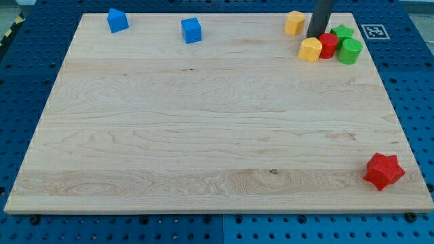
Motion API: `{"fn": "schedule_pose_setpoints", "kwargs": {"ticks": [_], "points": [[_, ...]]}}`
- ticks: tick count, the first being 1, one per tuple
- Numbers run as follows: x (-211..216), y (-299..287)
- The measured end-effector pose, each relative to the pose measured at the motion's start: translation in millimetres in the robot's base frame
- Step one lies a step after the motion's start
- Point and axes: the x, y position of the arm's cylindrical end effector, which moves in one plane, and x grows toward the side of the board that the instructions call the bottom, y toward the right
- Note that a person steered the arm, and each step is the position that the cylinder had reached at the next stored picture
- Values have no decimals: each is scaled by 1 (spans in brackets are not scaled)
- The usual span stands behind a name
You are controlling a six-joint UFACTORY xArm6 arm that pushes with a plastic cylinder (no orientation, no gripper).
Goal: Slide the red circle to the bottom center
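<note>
The red circle [328, 45] sits near the view's top right, packed between a yellow block [310, 49] on its left and a green circle [350, 51] on its right, with a green star [343, 31] just behind it. My tip [314, 36] comes down from the view's top edge and ends just above and left of the red circle, close to the yellow block. Whether it touches either block cannot be told.
The wooden board [203, 122] lies on a blue pegboard table. Another yellow block [295, 22] lies left of the rod at the top edge. Two blue blocks [118, 20] [192, 30] lie at the top left. A red star [384, 171] lies at the bottom right corner.
</note>
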Motion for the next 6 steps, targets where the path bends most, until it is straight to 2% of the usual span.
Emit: {"fn": "schedule_pose_setpoints", "kwargs": {"ticks": [3,6], "points": [[21,22],[91,29]]}}
